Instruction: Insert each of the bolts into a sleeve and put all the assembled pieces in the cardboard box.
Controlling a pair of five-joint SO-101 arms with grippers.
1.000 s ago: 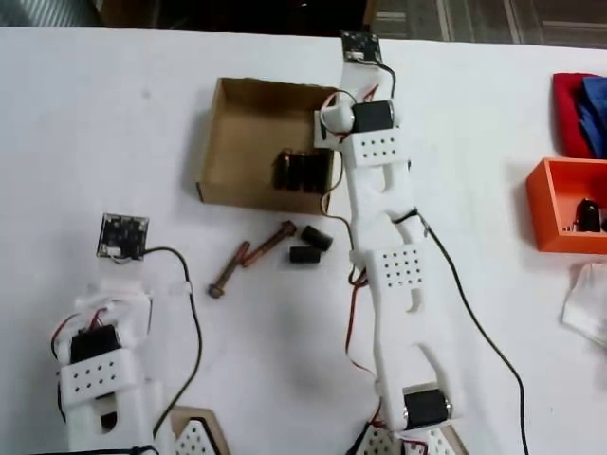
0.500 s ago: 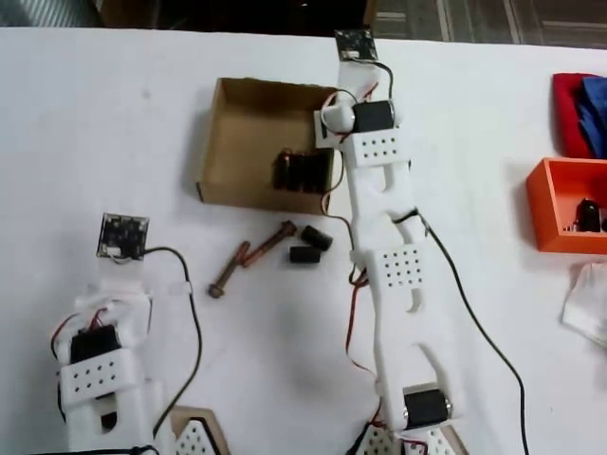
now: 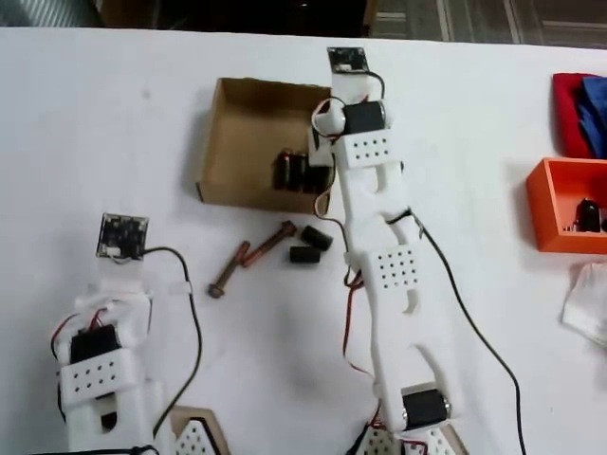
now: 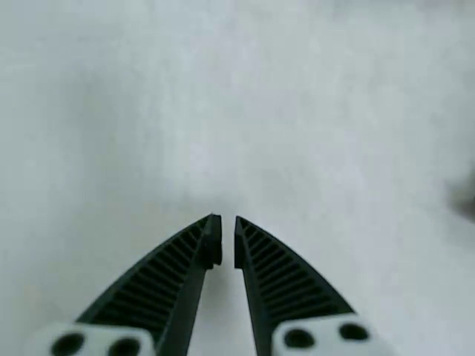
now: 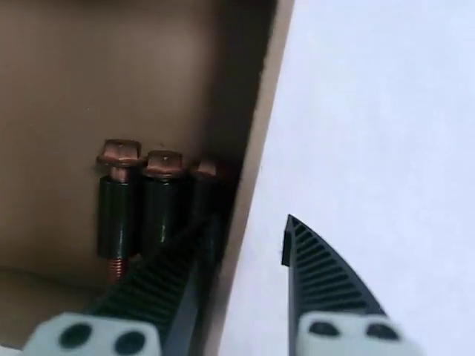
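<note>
Overhead, the cardboard box [image 3: 216, 142] sits on the white table [image 3: 114, 114] with three assembled pieces [image 3: 302, 172] lying side by side against the wall nearest the right arm [image 3: 389, 265], which stretches from the table's near edge up to that wall. Two loose bolts [image 3: 268, 244] and two black sleeves [image 3: 318, 237] lie on the table just in front of the box, while the left arm [image 3: 95, 365] sits well apart from them at the near corner. From the left wrist, the left gripper [image 4: 225, 241] hangs over bare table, its fingers drawn to a thin slit and holding nothing. From the right wrist, the right gripper [image 5: 249, 230] is parted and empty, straddling the box wall: one finger inside beside the copper-headed pieces, the other over the table outside.
</note>
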